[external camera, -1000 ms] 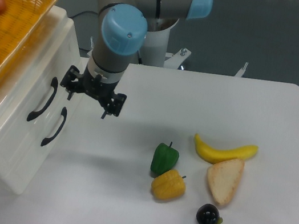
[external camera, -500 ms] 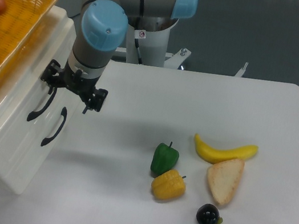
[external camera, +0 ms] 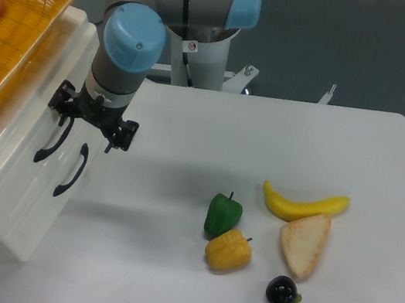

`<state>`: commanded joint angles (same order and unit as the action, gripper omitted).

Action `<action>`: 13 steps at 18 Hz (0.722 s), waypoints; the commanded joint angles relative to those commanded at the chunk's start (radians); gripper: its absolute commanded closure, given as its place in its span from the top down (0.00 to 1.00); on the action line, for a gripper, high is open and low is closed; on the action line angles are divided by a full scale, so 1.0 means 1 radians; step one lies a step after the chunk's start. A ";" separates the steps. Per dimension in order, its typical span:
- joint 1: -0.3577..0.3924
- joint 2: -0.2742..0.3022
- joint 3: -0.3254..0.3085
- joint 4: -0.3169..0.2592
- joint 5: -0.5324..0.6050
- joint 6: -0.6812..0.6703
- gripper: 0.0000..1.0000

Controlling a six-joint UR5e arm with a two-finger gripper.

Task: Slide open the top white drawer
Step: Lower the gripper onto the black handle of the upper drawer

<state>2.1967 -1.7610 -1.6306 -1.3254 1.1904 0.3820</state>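
Note:
The top white drawer [external camera: 28,138] is the upper of two in the small white cabinet at the left and looks closed. Its curved black handle [external camera: 52,141] lies left of the lower drawer's identical handle [external camera: 71,170]. My gripper [external camera: 92,118] is open and empty, hanging right in front of the cabinet face. Its left finger [external camera: 62,100] is at the upper end of the top drawer's handle. Its right finger [external camera: 122,134] is out over the table. Whether the left finger touches the handle I cannot tell.
A yellow wicker basket [external camera: 29,19] with a white plate and fruit sits on top of the cabinet. On the table to the right lie a green pepper [external camera: 222,214], a yellow pepper [external camera: 228,250], a banana [external camera: 303,205], a bread slice [external camera: 305,243] and a dark fruit [external camera: 282,292].
My gripper has moved left from over the table to the cabinet front, reaching the top drawer's handle. The cabinet and basket have shifted very slightly left.

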 joint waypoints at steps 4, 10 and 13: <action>0.008 -0.002 0.003 -0.002 -0.024 0.003 1.00; 0.014 -0.014 0.005 -0.002 -0.052 0.008 1.00; 0.015 -0.015 0.006 0.000 -0.072 0.006 1.00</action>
<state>2.2120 -1.7763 -1.6245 -1.3254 1.1183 0.3881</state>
